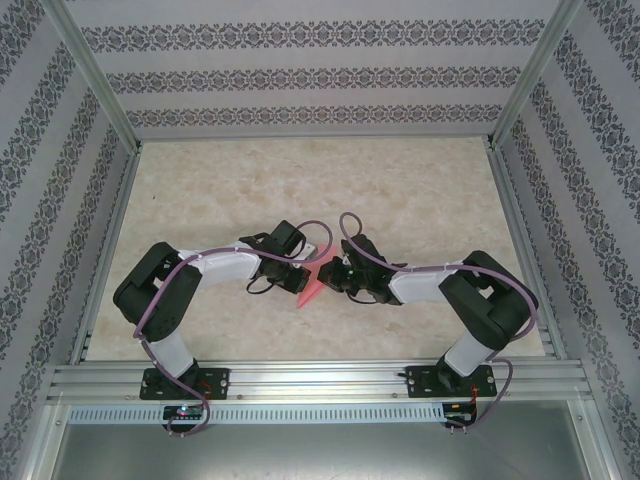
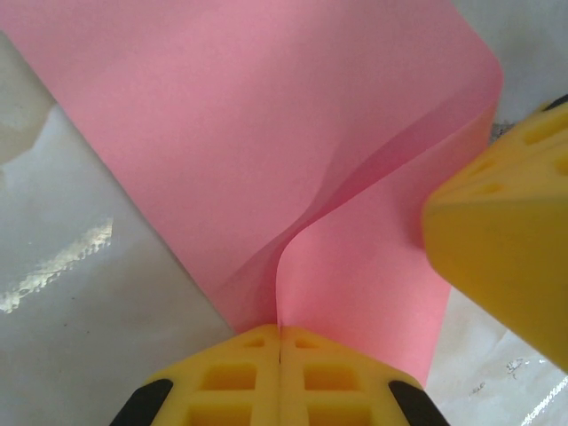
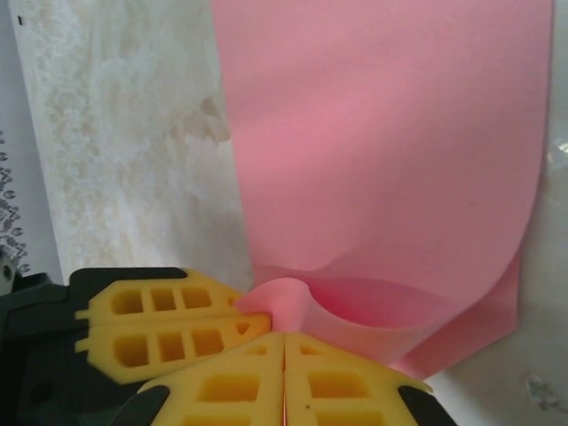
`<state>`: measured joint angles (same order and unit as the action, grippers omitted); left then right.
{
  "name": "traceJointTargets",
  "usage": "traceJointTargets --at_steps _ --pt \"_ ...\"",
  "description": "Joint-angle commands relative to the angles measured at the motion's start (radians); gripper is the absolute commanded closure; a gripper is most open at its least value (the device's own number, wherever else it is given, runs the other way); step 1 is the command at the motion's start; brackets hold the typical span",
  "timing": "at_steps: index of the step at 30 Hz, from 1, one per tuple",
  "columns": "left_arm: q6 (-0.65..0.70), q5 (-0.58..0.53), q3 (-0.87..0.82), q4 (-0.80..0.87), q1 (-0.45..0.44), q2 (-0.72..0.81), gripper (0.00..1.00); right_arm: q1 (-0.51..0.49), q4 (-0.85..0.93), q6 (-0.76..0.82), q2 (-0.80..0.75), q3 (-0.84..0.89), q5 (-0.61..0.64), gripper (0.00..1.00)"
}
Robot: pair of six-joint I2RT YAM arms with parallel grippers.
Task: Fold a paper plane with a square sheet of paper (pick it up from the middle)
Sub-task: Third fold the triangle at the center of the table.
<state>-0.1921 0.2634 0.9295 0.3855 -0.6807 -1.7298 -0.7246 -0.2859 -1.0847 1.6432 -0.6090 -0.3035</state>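
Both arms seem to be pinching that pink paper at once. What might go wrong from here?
1. The left end effector and right end effector are both shut on the square sheet of paper, close together; pulling apart could tear it.
2. The bend is a soft, rounded curl, not a crease, so the fold may land crooked.

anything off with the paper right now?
Yes: the pink sheet is bent over in a loose roll, not creased, and a small curl bunches up where the right gripper and left gripper pinch it, jaws shut. No tear visible.
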Motion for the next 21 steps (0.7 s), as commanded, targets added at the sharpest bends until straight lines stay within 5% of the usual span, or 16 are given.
traceJointTargets --at_steps 1,16,21 --pt "-0.004 -0.033 -0.001 0.011 0.015 -0.002 0.98 -0.004 -0.029 -0.019 0.028 -0.023 0.017 0.92" --pt "-0.011 -0.062 -0.006 0.029 0.015 -0.002 0.99 0.012 0.030 -0.005 0.103 -0.020 0.019 0.92" --pt "-0.012 -0.062 -0.007 0.033 0.015 -0.006 0.99 0.023 0.039 0.005 0.015 -0.023 0.020 0.90"
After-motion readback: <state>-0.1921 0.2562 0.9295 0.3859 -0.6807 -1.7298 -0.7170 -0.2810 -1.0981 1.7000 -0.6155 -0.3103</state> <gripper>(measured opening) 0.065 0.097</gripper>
